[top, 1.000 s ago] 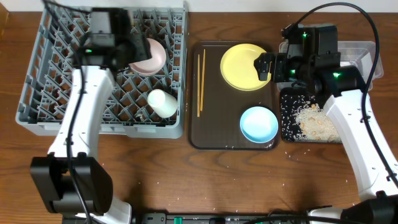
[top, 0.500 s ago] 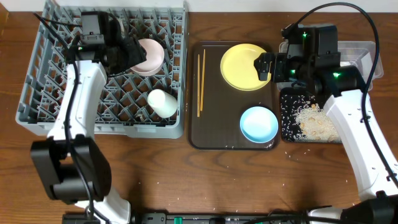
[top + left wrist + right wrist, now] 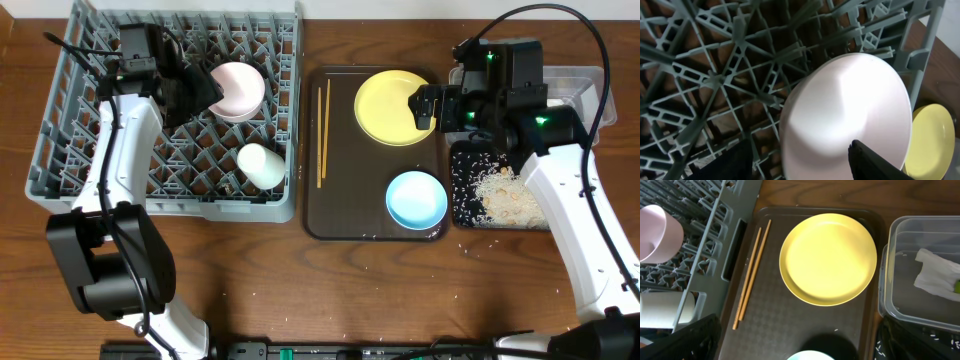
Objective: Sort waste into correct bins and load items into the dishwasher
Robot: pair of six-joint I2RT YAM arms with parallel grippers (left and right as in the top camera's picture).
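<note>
The grey dish rack (image 3: 60,170) holds a white bowl (image 3: 240,90) leaning on its pegs and a small white cup (image 3: 260,165) on its side. My left gripper (image 3: 200,88) is open beside the bowl; in the left wrist view its fingers (image 3: 800,155) straddle the bowl (image 3: 850,105). My right gripper (image 3: 422,105) is open and empty above the right edge of the yellow plate (image 3: 385,107). The plate (image 3: 827,257), the chopsticks (image 3: 752,272) and the light blue bowl (image 3: 417,198) lie on the brown tray. A napkin (image 3: 935,275) and a green wrapper (image 3: 956,286) lie in the clear tub (image 3: 887,280).
The dark brown serving tray (image 3: 340,215) sits between the rack and the bins. The black tray (image 3: 462,190) at the right holds rice scraps (image 3: 505,195), with the clear tub (image 3: 585,80) behind it. A few grains are scattered on the wooden table in front.
My left arm has come down to the rim of the white bowl, which stays leaning in the rack. The right arm has not moved.
</note>
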